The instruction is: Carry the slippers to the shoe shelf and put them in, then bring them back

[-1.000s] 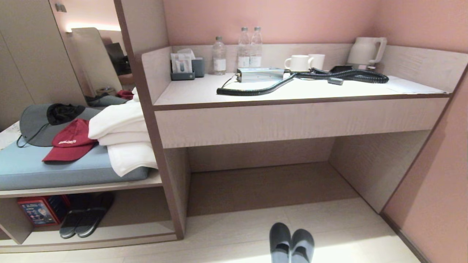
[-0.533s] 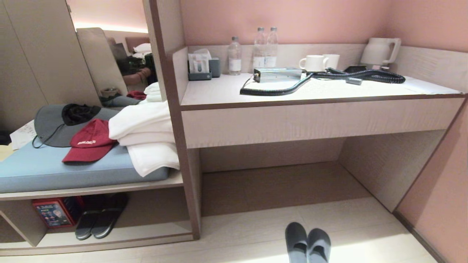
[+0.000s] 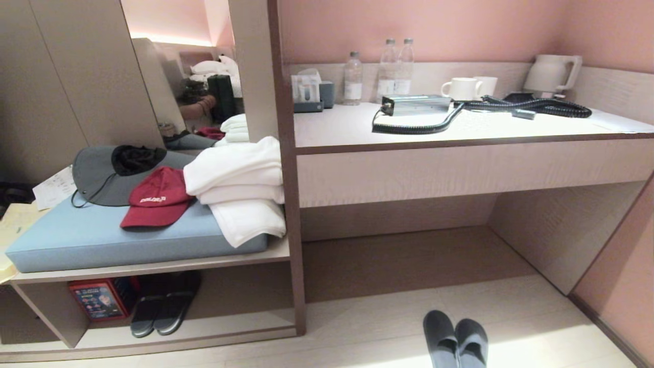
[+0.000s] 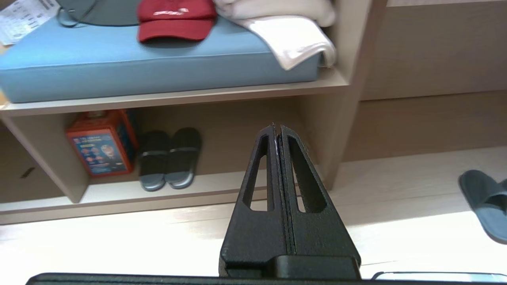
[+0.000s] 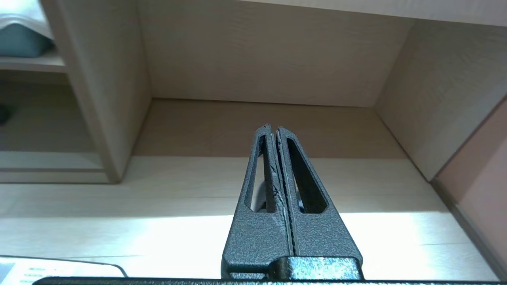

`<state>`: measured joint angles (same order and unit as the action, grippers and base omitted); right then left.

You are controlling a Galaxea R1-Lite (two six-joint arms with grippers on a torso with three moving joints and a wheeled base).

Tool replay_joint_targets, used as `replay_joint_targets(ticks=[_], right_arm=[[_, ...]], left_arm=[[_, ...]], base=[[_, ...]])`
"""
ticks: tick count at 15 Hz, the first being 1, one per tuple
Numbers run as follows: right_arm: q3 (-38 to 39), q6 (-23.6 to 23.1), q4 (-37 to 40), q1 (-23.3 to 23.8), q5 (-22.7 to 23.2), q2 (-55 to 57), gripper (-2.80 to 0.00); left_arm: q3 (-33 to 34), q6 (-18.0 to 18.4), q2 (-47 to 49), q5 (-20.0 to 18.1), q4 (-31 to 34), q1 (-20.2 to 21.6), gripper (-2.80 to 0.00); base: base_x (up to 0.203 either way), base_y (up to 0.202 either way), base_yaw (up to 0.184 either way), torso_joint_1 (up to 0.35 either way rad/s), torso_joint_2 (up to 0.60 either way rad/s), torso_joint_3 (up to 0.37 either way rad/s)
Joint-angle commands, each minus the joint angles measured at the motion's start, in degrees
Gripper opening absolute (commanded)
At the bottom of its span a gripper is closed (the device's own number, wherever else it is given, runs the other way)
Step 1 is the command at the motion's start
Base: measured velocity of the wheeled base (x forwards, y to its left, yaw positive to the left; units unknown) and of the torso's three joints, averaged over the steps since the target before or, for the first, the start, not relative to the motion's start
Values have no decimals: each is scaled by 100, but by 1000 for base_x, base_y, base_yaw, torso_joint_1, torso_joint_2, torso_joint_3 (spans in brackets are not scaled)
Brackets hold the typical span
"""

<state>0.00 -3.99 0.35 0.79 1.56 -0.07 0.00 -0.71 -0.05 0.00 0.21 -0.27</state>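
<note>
The grey-blue slippers (image 3: pixel 454 340) lie side by side on the pale floor at the near edge of the head view, in front of the desk's knee space. One slipper (image 4: pixel 485 200) shows at the edge of the left wrist view. The shoe shelf (image 3: pixel 230 327) is the low cubby under the blue cushion, to the left; its board (image 4: pixel 115 192) also shows in the left wrist view. My left gripper (image 4: pixel 277 126) is shut and empty, pointing toward the shelf. My right gripper (image 5: pixel 273 127) is shut and empty, pointing under the desk. Neither arm appears in the head view.
A black pair of slides (image 3: pixel 163 306) and a red box (image 3: pixel 99 299) sit in the shelf's left part. An upright divider panel (image 3: pixel 294 230) separates shelf and desk (image 3: pixel 460 168). Towels (image 3: pixel 240 189), a red cap (image 3: pixel 156 199) and a grey hat lie on the cushion. A pink wall (image 3: pixel 628 286) stands on the right.
The whole head view has shifted to the right, so the camera has swung left. More of the shelf and bench shows now. The slippers have not moved, but both grippers have.
</note>
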Motion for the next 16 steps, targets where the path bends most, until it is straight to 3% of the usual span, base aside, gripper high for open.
replay_joint_targets(ticks=[1, 16], right_arm=[[9, -5, 0, 5, 2, -10, -280], [9, -5, 0, 9, 2, -10, -280]], left_arm=[[9, 0, 5, 0, -3, 0, -280], [9, 27, 5, 0, -3, 0, -280]], base=[[0, 195, 3, 1, 6, 5], [0, 195, -2, 2, 3, 2]])
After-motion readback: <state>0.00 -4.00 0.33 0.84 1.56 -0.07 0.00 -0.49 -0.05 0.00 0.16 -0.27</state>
